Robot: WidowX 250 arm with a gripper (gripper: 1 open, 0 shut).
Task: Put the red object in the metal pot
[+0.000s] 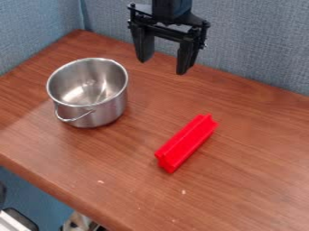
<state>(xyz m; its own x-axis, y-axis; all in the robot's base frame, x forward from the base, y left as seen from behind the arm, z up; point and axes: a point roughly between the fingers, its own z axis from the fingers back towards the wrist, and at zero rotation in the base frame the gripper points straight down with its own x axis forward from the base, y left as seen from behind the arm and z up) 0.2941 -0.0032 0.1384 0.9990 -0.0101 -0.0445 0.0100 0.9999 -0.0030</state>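
Fingers (pixel 169 61) spread wide, about as far as they go, nothing between them. They point down, up at the top of the view, above the far part of the desk (pixel 126 144). Black arm (pixel 171 7) comes in from the top edge, right over the fingers.

Red block (pixel 186 143) lies flat on the desk, nearer the camera than the fingers, slightly right of them in view, well apart, no contact. Long and narrow, groove running along its length. Sits at a slant: one end toward the lower left, other end toward the upper right. It's outside the pot.

Metal pot (pixel 88 93) stands upright on the desk, left of the fingers in view and nearer the camera, also apart from them. Round, shiny, open top, inside visible from above. Thin wire handle (pixel 75 117) hangs down on the side facing the camera. Pot and block don't touch; bare wood between them, block lower and to the right in view.

Desk is reddish-brown wood with a few small pale specks. Behind the fingers, past the far desk edge, a grey-blue textured backdrop (pixel 259 41). Bottom left corner, far from the fingers and off the desk edge, some dark object (pixel 17 220), cut off by the frame; can't tell what.
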